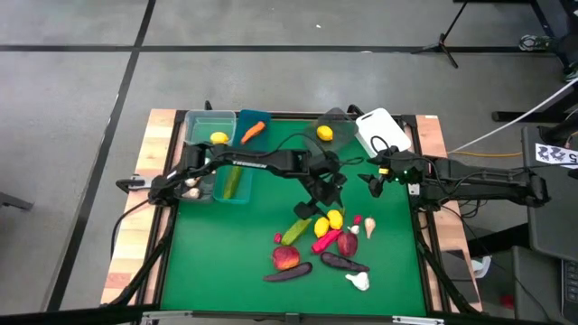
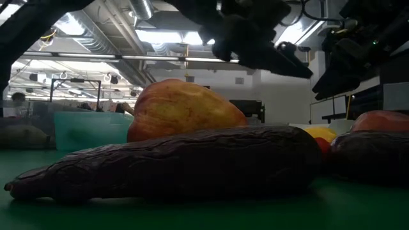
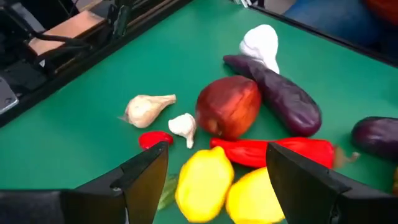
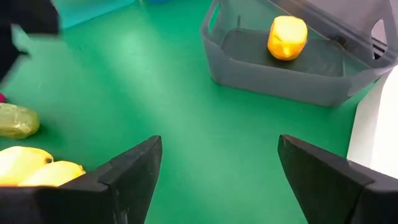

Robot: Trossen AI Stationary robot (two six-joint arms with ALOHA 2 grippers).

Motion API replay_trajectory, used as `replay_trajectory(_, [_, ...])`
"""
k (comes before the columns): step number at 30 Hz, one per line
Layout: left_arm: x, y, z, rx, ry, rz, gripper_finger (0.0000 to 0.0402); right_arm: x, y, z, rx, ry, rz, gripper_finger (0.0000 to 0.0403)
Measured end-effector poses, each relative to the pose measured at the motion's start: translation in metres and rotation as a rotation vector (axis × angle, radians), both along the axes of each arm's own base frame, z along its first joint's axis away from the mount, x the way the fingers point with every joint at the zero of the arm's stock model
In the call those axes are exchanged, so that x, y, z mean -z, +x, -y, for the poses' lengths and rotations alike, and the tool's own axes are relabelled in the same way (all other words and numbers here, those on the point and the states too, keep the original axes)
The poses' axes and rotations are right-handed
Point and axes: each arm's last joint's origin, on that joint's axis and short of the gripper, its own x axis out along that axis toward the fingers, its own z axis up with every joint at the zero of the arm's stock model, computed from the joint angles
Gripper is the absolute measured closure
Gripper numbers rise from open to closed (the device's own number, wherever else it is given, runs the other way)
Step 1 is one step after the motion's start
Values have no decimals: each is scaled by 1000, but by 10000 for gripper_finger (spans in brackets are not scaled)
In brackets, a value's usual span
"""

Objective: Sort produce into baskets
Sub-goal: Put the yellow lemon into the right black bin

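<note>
Loose produce lies in a pile on the green mat: two lemons [image 3: 205,183], a red apple [image 3: 229,106], a red pepper [image 3: 273,151], eggplants [image 3: 280,93], garlic bulbs [image 3: 146,109] and a cucumber [image 1: 295,232]. My left gripper [image 1: 318,209] hangs open just above the two lemons, one finger on either side of them [image 3: 217,180]. My right gripper [image 1: 372,185] is open and empty over bare mat, facing the grey basket [image 4: 280,62], which holds one lemon [image 4: 286,37]. A garlic bulb and an eggplant [image 2: 179,163] lie nearest the front edge, with a second apple behind the eggplant.
Along the far edge stand a clear green basket [image 1: 206,122] with a lemon, a blue basket [image 1: 244,116] with a carrot [image 1: 254,131] and a white basket [image 1: 384,131]. A teal basket [image 1: 244,191] with a cucumber stands at the left. Bare mat lies at the front left.
</note>
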Motion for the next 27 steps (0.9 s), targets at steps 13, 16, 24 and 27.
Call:
replay_trajectory(13, [53, 21, -3, 39, 2, 51, 137, 0, 0, 0, 2, 2, 0, 84])
replay_trajectory(16, [58, 21, -2, 42, 1, 36, 137, 0, 0, 0, 1, 2, 0, 84])
replay_trajectory(24, [81, 24, 3, 47, -4, -1, 137, 0, 0, 0, 1, 2, -1, 84])
replay_trajectory(27, [85, 26, 3, 26, -19, -13, 137, 0, 0, 0, 1, 2, -3, 84])
